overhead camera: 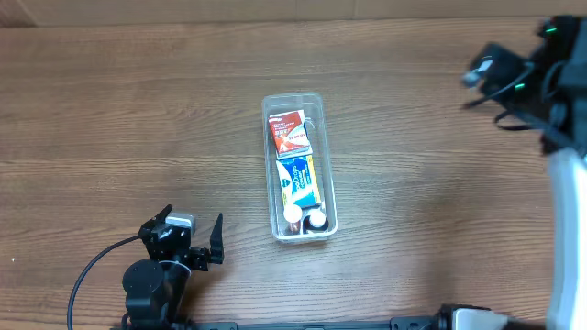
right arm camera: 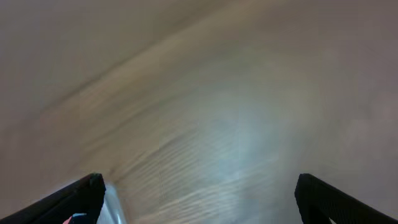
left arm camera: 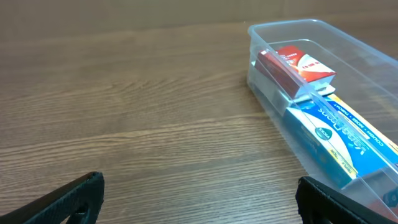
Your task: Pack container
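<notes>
Long, narrow clear plastic container point(overhead camera: 267, 174) point(left arm camera: 283, 25) lies at the centre of the overhead view on the brown wood-grain table point(overhead camera: 138, 110), its length running from top to bottom of the frame. Inside, a red and white cardboard box point(overhead camera: 288, 131) point(left arm camera: 298, 65) sits toward the upper end. A blue and yellow cardboard box point(overhead camera: 299, 181) point(left arm camera: 339, 134) sits just below it, their ends touching or overlapping. At the lower end stand two small round-capped bottles point(overhead camera: 293, 216), side by side, too small to make out further.

The left gripper point(overhead camera: 193, 218) point(left arm camera: 202, 205) is in the lower left of the overhead view, apart from the container, its black fingers point(left arm camera: 68, 199) spread wide with nothing between them. In its wrist view the container fills the right side.

The right arm point(overhead camera: 527, 82) is in the upper right corner, well apart from the container. The right gripper point(right arm camera: 202, 202) has its fingers point(right arm camera: 342, 199) spread wide and empty, over blurred wood grain.
</notes>
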`<state>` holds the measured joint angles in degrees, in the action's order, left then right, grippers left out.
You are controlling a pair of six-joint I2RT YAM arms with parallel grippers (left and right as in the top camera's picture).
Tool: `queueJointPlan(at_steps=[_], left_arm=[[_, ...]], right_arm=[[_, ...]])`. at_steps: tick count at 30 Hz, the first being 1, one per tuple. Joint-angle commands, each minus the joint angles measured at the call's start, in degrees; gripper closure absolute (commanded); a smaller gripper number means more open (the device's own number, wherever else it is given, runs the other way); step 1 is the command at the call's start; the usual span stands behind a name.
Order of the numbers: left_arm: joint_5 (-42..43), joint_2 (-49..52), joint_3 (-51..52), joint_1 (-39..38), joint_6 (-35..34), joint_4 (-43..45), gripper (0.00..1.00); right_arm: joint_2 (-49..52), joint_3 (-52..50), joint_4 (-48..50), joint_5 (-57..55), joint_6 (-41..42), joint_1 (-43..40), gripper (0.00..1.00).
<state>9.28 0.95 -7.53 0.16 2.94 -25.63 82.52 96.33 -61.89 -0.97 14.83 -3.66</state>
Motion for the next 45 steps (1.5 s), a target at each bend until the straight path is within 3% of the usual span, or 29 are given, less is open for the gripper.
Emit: queueJointPlan(at_steps=[1,9,19,31,45], left_arm=[[0.7,-0.7,0.3,0.6,-0.8,0.4,0.0],[0.7,-0.7,0.3,0.6,-0.8,0.4,0.0],[0.7,-0.7,0.3,0.6,-0.8,0.4,0.0],[0.7,-0.7,0.3,0.6,-0.8,0.4,0.0],[0.7,-0.7,0.3,0.6,-0.8,0.4,0.0]], right_arm=[[-7.1,-6.6,3.2,-2.0,-19.3,6.4,0.0],[-21.6,-28.9,13.4,-1.4,-19.1,6.8,0.0],[-43.8,-53.5,17.3,-1.3,-18.6,6.8,0.0],[-63.6,-71.6,18.1,-0.2,-12.6,6.8,0.0],[-79.6,-84.7,20.8,-0.3,-7.3,6.8,0.0]])
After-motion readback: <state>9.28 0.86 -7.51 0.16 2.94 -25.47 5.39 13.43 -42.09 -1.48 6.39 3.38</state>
